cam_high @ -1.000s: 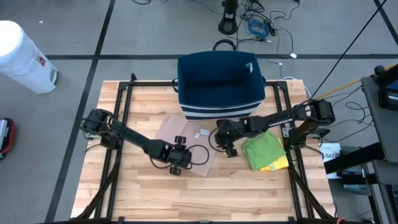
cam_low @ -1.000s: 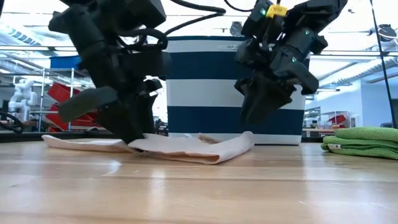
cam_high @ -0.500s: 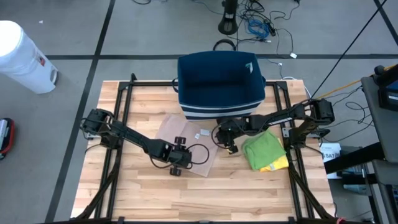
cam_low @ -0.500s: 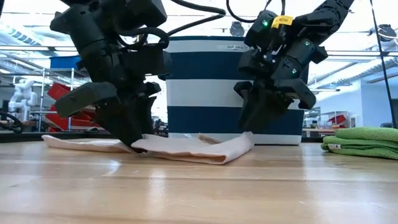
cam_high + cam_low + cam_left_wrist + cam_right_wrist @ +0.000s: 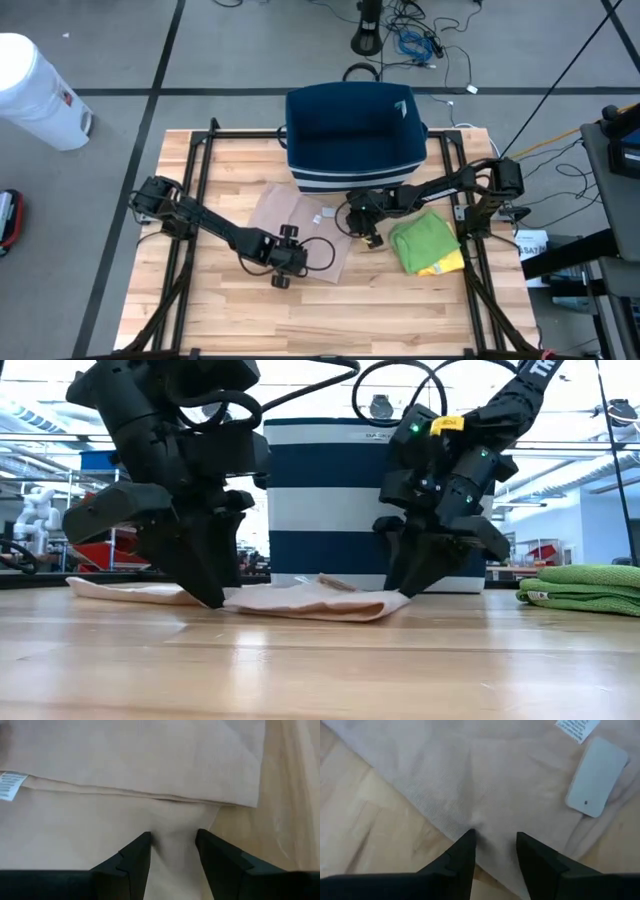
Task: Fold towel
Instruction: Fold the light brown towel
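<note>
- beige towel (image 5: 298, 222): lies flat on the wooden table (image 5: 400, 310), in front of the navy-and-white striped bin (image 5: 355, 135); one layer is folded over, and a white tag (image 5: 595, 783) rests on it.
- left gripper (image 5: 172, 845): at the towel's near edge, jaws slightly apart, cloth puckered between them.
- right gripper (image 5: 495, 845): at the towel's right edge, jaws slightly apart astride the cloth.
- green cloth (image 5: 425, 243): folded, right of the towel.

towel (image 5: 150, 780) cut off by wrist views, label (image 5: 577, 727) print unreadable

Beige towel (image 5: 300, 215), navy-and-white striped bin (image 5: 330, 500), green cloth (image 5: 425, 243) over yellow.
</note>
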Motion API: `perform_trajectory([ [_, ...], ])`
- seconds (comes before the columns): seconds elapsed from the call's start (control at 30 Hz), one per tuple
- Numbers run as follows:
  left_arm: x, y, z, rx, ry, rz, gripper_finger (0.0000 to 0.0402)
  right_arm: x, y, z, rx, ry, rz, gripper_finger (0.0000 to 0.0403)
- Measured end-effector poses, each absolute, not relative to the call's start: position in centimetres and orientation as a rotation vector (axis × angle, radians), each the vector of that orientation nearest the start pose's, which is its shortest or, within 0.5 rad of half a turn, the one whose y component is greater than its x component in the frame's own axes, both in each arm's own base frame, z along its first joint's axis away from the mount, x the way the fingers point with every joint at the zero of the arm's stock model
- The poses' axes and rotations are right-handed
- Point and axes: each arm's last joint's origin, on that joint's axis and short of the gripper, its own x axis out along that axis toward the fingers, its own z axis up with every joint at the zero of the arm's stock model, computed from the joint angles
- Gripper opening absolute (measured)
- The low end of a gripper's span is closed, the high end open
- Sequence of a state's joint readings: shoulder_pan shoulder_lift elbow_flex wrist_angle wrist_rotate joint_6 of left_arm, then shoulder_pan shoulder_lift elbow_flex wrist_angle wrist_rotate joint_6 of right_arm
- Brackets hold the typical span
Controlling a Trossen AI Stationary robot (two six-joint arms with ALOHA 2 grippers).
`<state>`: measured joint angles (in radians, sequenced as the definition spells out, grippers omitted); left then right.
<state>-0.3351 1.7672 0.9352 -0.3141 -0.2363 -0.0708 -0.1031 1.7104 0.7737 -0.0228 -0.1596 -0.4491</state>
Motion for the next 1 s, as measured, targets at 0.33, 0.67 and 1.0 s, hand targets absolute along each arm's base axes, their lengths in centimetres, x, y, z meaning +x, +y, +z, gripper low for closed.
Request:
perform_trajectory([
  [0.33,30.3,-10.2,13.4,0.261,1.100,-0.054,0.0172,30.2,-2.9,12.5,-0.275,0.947,0.255,0.0023],
  [0.67,30.3,-10.2,13.4,0.261,1.101,-0.053,0.0172,29.6,-2.3,13.5,-0.255,0.966,0.224,0.0002],
  [1.0,30.3,-10.2,13.4,0.262,1.102,-0.052,0.0172,28.7,-1.9,14.2,-0.210,1.022,0.197,0.0001],
])
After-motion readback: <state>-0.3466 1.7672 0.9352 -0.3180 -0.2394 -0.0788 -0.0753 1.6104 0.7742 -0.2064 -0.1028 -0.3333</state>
